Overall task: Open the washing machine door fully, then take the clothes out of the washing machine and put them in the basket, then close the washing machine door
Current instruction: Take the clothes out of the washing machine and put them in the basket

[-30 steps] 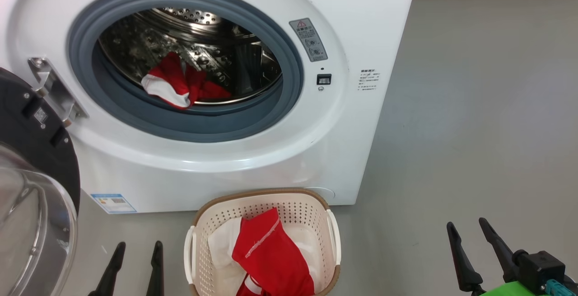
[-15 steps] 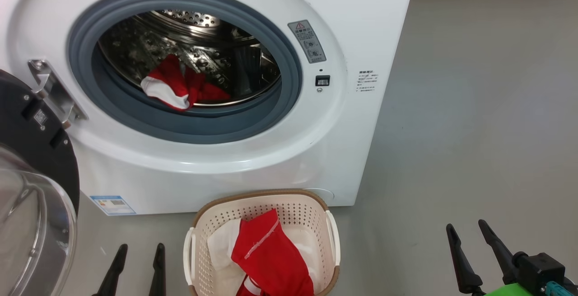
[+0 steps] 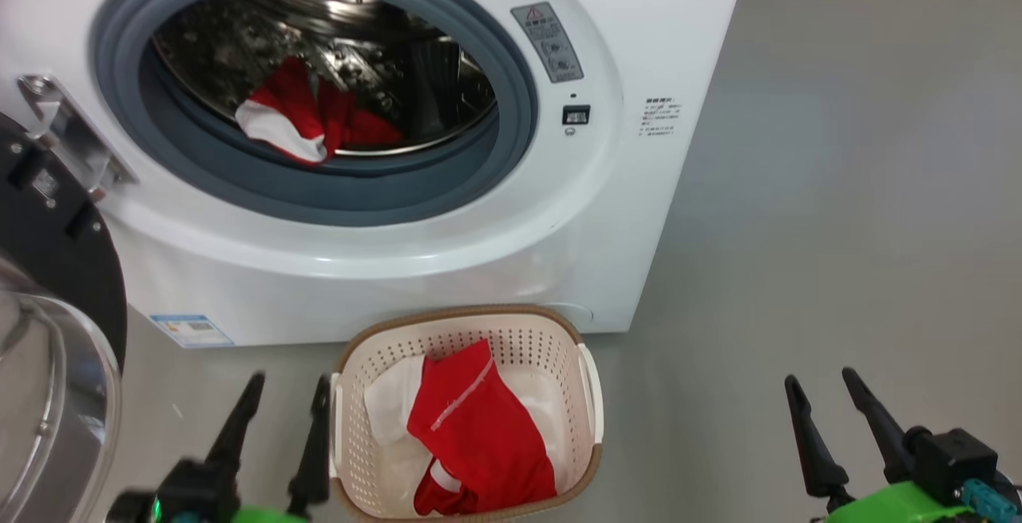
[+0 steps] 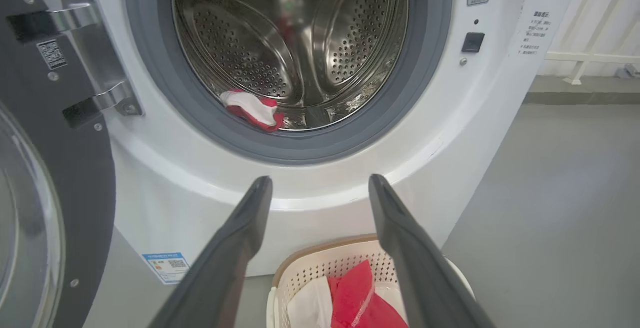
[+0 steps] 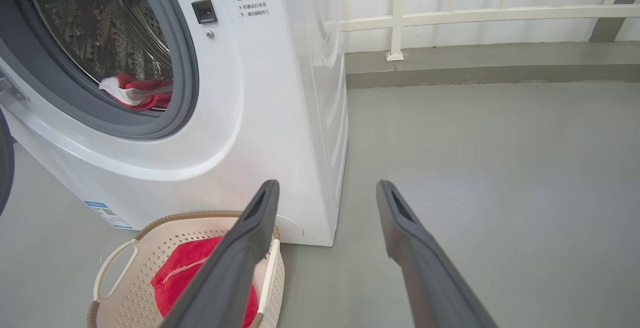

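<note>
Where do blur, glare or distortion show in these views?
Head view: the dark two-fingered left gripper is smeared by blur; left wrist view: the perforated steel drum gleams with reflections; right wrist view: the big white washing machine looks tilted and curved by the wide lens.

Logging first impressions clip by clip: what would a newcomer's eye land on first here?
The red-and-white garment lying at the front of the steel drum of the washing machine grabs the eye first. Directly below, a second red garment lies in the cream basket on the floor before the machine. At left the door stands swung open, and the left gripper and right gripper sit open at the bottom of the head view.
</note>
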